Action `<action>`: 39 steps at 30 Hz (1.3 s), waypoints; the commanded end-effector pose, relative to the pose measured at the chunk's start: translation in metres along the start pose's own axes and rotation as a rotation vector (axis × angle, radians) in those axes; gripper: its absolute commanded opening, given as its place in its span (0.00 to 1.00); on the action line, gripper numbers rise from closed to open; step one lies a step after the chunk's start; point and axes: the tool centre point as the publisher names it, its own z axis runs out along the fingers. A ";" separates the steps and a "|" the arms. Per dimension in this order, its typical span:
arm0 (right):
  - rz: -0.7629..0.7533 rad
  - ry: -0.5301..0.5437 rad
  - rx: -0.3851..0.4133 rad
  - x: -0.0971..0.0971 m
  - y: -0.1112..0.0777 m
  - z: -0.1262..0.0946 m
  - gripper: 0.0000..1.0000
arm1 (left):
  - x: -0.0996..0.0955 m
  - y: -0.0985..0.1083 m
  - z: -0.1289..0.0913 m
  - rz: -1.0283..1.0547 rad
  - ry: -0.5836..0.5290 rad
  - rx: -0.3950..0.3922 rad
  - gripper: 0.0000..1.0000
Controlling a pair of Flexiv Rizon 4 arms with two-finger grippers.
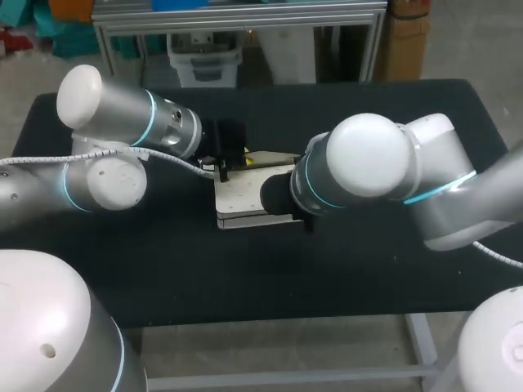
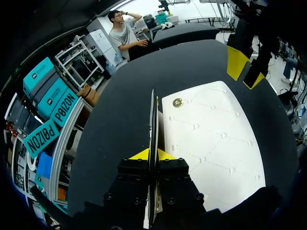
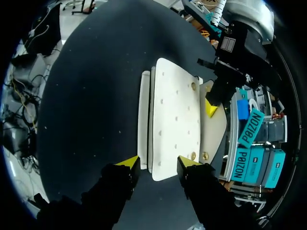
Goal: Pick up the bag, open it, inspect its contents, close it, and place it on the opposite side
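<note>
White bag (image 1: 245, 200) flat, lengthwise left-right, left hand (image 2: 152, 154) pinching it

The left arm (image 1: 122, 114) and right arm (image 1: 384, 163) are silver, white-capped, with cyan rings.

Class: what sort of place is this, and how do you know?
Probably a robotics lab: the yellow-tipped left gripper and right gripper meet at a white bag on a black table.

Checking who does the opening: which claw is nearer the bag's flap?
Left. Left claw is shut on the flap; right claw stands open at the far end of the bag.
</note>
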 end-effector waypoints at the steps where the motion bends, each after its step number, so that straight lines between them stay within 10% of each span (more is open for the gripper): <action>1: 0.004 -0.004 0.002 0.004 -0.006 0.002 0.64 | -0.002 0.000 0.005 0.012 0.012 0.002 0.00; 20: 0.020 0.027 -0.029 -0.011 -0.005 0.037 0.56 | 0.010 0.002 0.013 0.031 0.054 0.002 0.00; 39: -0.006 -0.013 0.027 -0.005 0.000 0.019 0.61 | 0.008 0.009 0.014 0.010 0.056 0.004 0.00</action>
